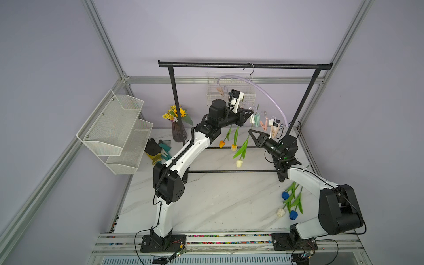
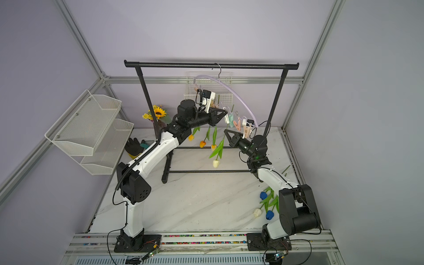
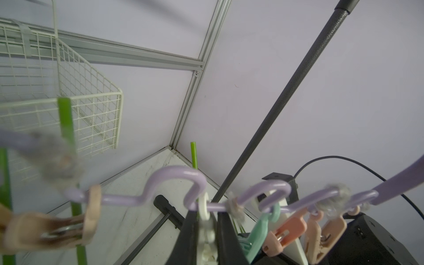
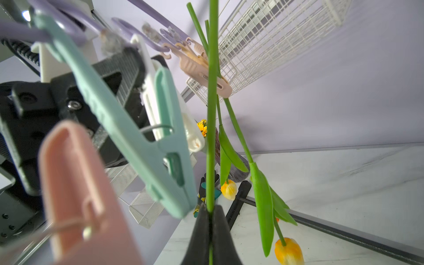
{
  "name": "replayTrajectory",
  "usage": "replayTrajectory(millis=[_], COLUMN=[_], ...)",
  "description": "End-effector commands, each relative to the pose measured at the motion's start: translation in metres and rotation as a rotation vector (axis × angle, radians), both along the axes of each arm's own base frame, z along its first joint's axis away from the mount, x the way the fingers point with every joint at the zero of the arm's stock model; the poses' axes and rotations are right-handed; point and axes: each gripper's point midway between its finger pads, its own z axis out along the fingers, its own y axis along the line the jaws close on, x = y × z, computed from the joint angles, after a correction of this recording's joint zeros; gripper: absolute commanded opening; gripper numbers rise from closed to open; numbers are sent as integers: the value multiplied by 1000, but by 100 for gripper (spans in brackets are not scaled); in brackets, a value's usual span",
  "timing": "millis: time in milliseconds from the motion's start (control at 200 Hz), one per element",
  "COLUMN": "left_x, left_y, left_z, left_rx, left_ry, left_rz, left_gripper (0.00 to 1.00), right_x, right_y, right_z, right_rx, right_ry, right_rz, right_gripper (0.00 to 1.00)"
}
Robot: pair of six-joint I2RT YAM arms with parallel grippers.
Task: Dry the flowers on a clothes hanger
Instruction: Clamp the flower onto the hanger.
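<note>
Clothes hanger [image 1: 234, 76] on rack [image 1: 243, 65], upper centre; flowers [image 1: 241, 149] hang beneath, more lie on worktop [image 1: 218, 202], lower right.

Both arms share one build. Left arm [image 1: 183, 158]: white moulded link shells, black joint housings, elbow housing with a cluster of round holes [image 1: 177, 193], black corrugated cable sleeve [image 1: 171, 164], and thin black wires loose near the black base plate [image 1: 149, 244]. Right arm [image 1: 307, 181]: white links, bulky black motor housings, green light [image 1: 281, 144] at the wrist. Left gripper [image 1: 252, 112] and right gripper [image 1: 250, 131]: black, triangular fingers. White camera bracket [image 1: 237, 101]. Small board [image 1: 181, 252] with red wires at the base, possibly electronics, too small to tell.
</note>
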Motion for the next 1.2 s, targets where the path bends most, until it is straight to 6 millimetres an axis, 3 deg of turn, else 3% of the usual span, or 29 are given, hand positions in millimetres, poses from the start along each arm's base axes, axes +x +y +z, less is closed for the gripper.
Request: replayTrajectory(millis=[0, 590, 1195], left_x=[-8, -2, -4], left_y=[15, 17, 13], left_z=[39, 31, 27], left_rx=[-56, -53, -56], left_ry=[-76, -56, -45], left_rz=[27, 33, 3], left_gripper=[9, 9, 9], right_x=[-6, -20, -13], right_y=[-1, 23, 22], right_z=[9, 17, 14], right_rx=[14, 51, 31], right_ry=[-19, -50, -27], right_rz=[-8, 144, 119], right_gripper=[0, 0, 0])
